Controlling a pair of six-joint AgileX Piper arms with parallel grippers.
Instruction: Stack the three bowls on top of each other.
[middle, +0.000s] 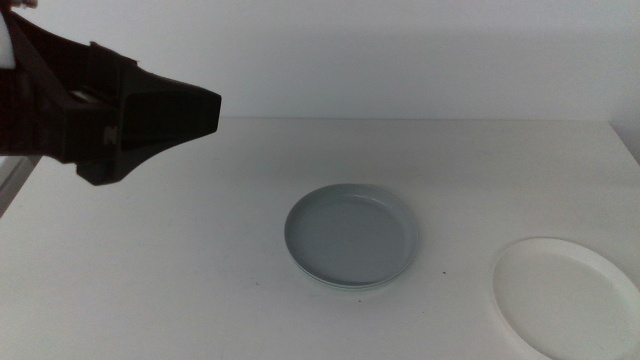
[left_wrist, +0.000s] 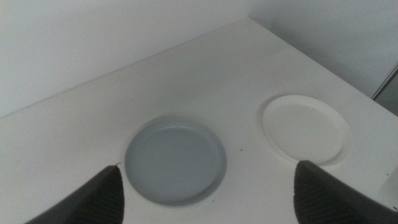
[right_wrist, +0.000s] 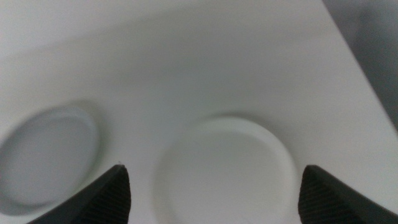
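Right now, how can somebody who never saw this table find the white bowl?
Start from the white table. Near its middle sits the grey-blue bowl; the white bowl lies alone beside it, toward the right arm's side. It nearly matches the tabletop, unlike its darker neighbour.

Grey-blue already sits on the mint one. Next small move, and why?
Probably bring the right gripper, jaws open, down onto the white bowl's rim. That bowl lies alone, apart from the grey-blue bowl stacked on the mint green bowl. The left gripper hangs open, high at the table's left.
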